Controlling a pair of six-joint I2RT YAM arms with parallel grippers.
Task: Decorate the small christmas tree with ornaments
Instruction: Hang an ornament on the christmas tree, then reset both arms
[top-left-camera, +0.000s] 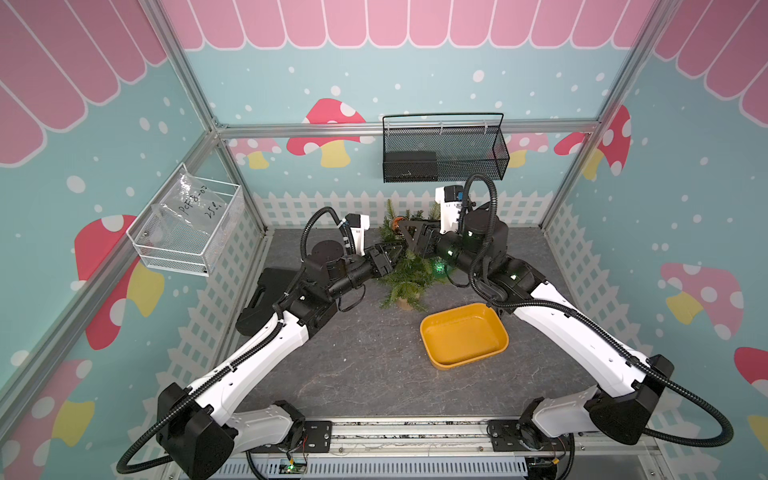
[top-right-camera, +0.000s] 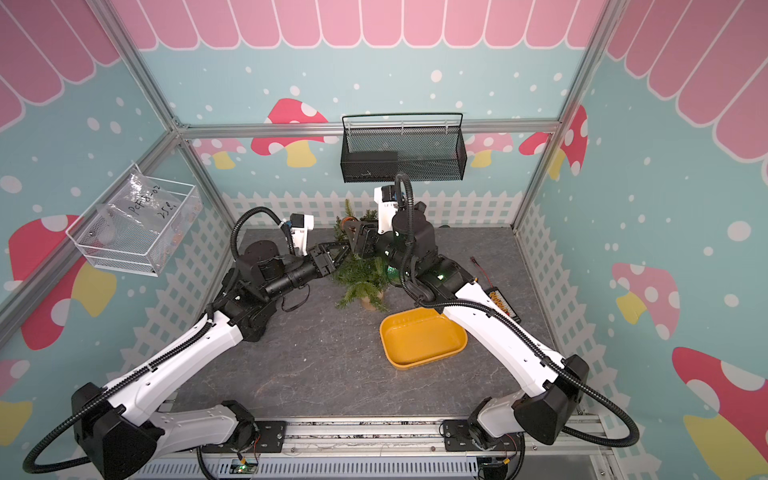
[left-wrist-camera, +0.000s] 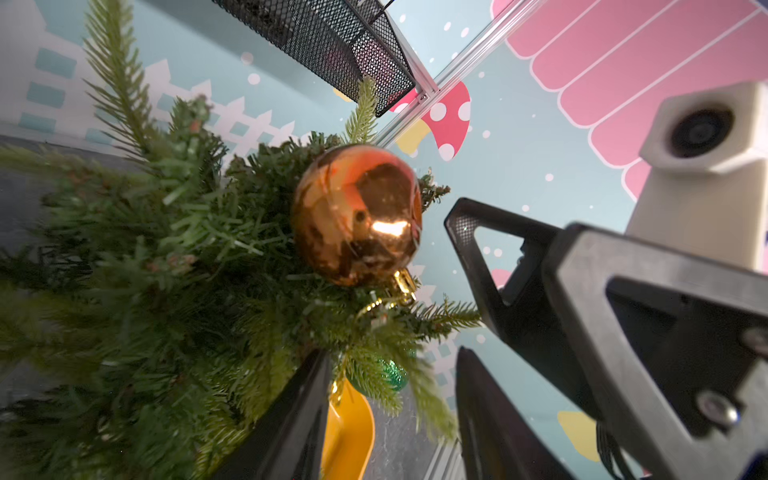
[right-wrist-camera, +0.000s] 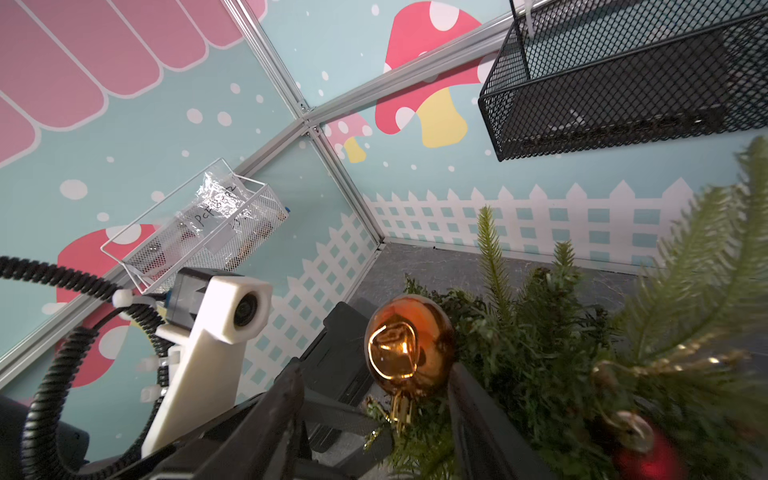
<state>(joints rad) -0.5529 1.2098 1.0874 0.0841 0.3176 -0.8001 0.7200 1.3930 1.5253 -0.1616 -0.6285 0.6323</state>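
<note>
The right hand (right-wrist-camera: 376, 374) stands open, its two fingers spread apart, and it grips nothing. The copper ornament (right-wrist-camera: 409, 345) sits just past its fingertips, resting against the upper branches with its cap pointing down. The ornament's gold loop (right-wrist-camera: 397, 411) hangs in the gap between the fingers; whether it touches either finger I cannot tell. Seen from the left wrist, a narrow gap shows between this ornament and the nearest right fingertip.

The left hand (left-wrist-camera: 390, 361) is also open and empty. One finger is pushed in against the foliage and the other stands clear of it. The copper ornament lies beyond its fingertips, higher up the crown. The green ornament (left-wrist-camera: 392, 374) shows through the gap between its fingers, hanging low among the fern-like tips.

Both hands meet at the small christmas tree (top-left-camera: 409, 278) from opposite sides. The tree stands upright on the grey surface (top-left-camera: 353, 365), toward the back. The red ornament (right-wrist-camera: 648, 461) hangs among branches close to the right wrist camera, blurred. The yellow tray (top-left-camera: 461, 340) lies on the surface in front of the tree, near it but apart.
</note>
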